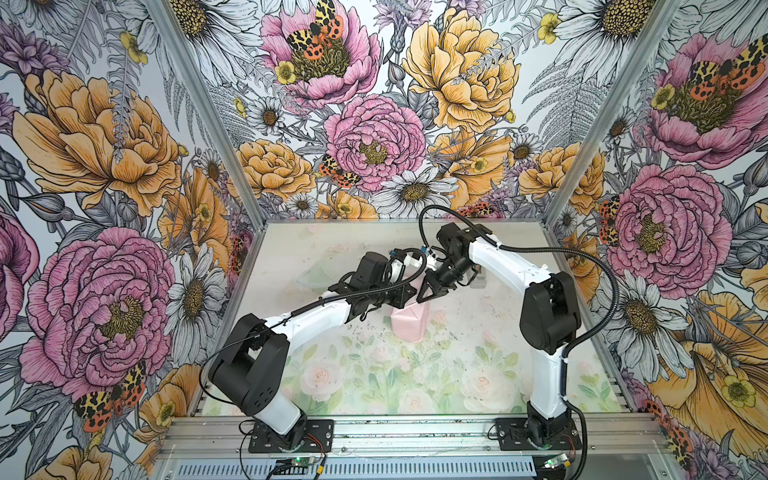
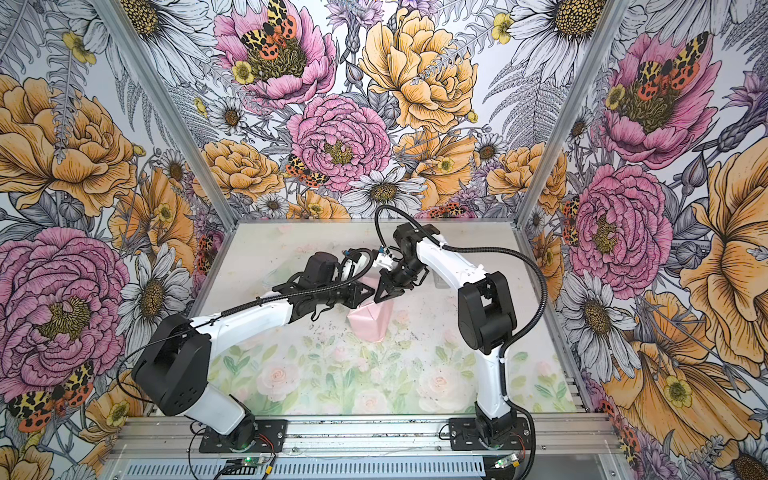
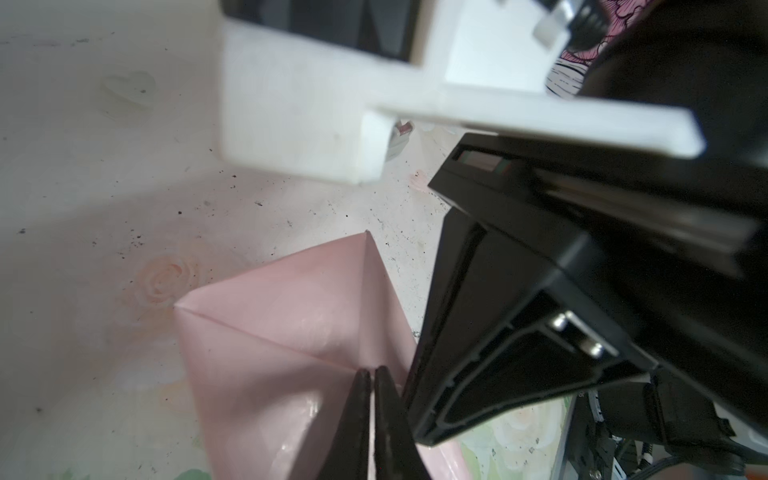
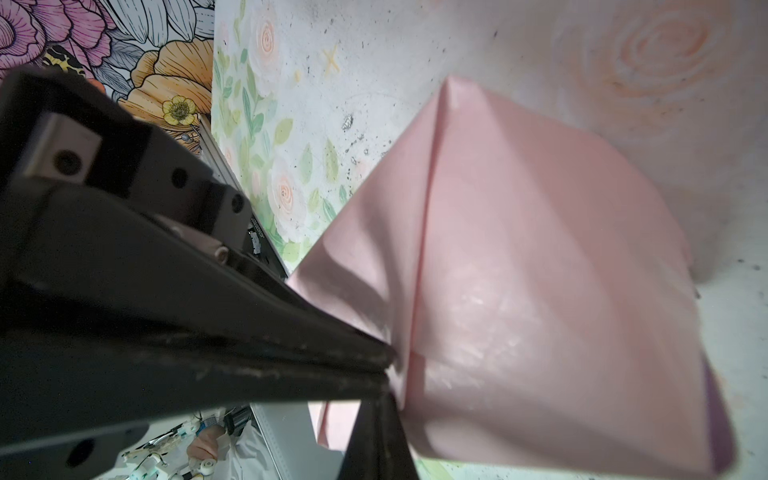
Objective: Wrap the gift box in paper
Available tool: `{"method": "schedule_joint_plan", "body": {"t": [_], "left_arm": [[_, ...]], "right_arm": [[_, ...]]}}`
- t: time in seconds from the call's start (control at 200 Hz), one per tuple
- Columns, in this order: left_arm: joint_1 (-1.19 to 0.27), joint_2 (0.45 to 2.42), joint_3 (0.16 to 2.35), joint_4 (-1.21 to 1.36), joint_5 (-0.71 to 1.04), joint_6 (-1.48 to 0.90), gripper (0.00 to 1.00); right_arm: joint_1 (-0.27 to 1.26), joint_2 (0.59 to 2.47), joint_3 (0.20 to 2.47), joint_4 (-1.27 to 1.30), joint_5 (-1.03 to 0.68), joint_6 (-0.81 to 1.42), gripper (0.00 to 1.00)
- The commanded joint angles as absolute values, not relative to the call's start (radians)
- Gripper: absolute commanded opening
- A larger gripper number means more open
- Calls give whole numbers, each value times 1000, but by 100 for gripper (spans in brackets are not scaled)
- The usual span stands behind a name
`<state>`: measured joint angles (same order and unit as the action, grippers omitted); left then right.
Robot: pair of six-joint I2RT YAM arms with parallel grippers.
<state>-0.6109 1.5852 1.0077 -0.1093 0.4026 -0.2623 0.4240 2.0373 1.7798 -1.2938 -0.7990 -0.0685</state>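
Note:
The paper (image 1: 409,323) (image 2: 370,321) stands in the middle of the table as a creased, tent-like bundle with its pale pink face outward. A lilac edge (image 4: 718,415) shows in the right wrist view. The gift box is hidden. Both grippers meet at the raised top of the bundle. My left gripper (image 1: 411,292) (image 2: 368,291) (image 3: 371,372) reaches in from the left, shut on a fold of the paper (image 3: 270,332). My right gripper (image 1: 420,298) (image 2: 377,298) (image 4: 388,392) comes down from the right, tip against the left one, shut on the same peak of paper (image 4: 519,270).
A small grey object (image 1: 481,282) sits behind the right forearm. A clear plastic piece (image 1: 316,276) lies on the floral mat (image 1: 374,374) to the far left. Floral walls close in three sides, and both arm bases stand at the front rail.

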Motion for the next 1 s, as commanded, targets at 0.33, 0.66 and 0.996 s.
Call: {"method": "schedule_joint_plan", "body": {"t": [0.33, 0.66, 0.996], "left_arm": [[-589, 1605, 935, -113, 328, -274, 4], [-590, 1605, 933, -113, 322, -273, 4], [-591, 1604, 932, -111, 319, -271, 4]], "right_arm": [[417, 2045, 1789, -1289, -695, -51, 9], [418, 1995, 1779, -1287, -689, -37, 11], [417, 1977, 1751, -1287, -683, -34, 10]]}}
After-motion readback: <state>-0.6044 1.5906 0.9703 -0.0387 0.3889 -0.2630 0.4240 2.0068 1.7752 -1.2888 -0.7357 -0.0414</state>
